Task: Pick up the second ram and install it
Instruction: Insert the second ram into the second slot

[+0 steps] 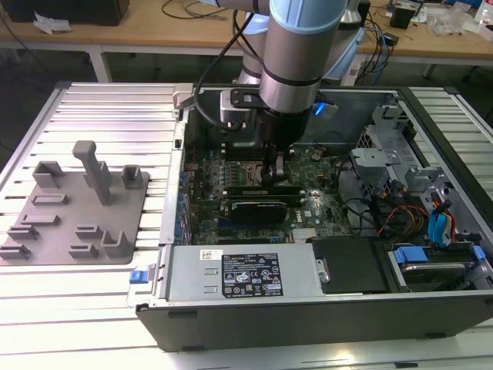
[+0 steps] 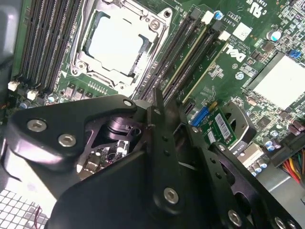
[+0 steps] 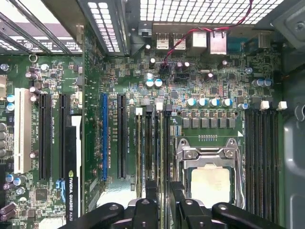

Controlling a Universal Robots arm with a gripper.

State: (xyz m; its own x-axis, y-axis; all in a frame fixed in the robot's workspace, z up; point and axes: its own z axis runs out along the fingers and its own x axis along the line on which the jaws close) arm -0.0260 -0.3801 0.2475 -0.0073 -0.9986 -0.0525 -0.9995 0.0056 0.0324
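Silver arm (image 1: 296,58) vertical, pincer (image 1: 276,171) down over motherboard (image 1: 308,208).

Silver-grey arm (image 1: 296,62) with light-blue joint cap, black screw-studded fingers (image 2: 162,143), black cables

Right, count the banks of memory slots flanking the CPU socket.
2. One bank lies between the CPU socket and the blue expansion slot, running under the gripper; the other bank lies across the socket, by the case wall.

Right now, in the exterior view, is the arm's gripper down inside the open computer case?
Yes. The gripper reaches down over the motherboard inside the case, beside the CPU socket.
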